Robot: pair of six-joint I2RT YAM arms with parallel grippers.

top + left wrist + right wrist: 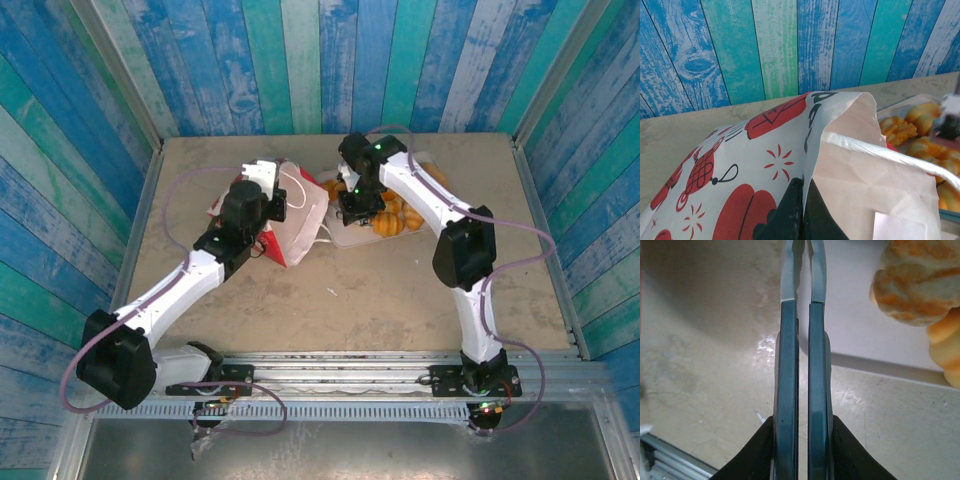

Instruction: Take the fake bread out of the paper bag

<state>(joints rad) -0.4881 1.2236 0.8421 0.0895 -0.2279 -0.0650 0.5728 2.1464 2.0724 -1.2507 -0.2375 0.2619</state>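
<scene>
Left tool (803, 200): clamped shut on the paper bag (300, 215) rim.
Right tool (802, 450): squeezing the tongs (802, 340) closed, nothing between their tips.
Done: fake bread (390, 222) on the tray (343, 238), right of the bag.
Left: bag's inside hidden; cannot tell.

White paper bag (740, 165) bears red prints; fake bread (897, 131) is golden-orange.

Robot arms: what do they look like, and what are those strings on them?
The left arm and right arm have white tubular links between chunky black joints, with small green lights. A thin purple cable loops along each. The left end effector and right end effector are black, each with two tapering fingers.
</scene>
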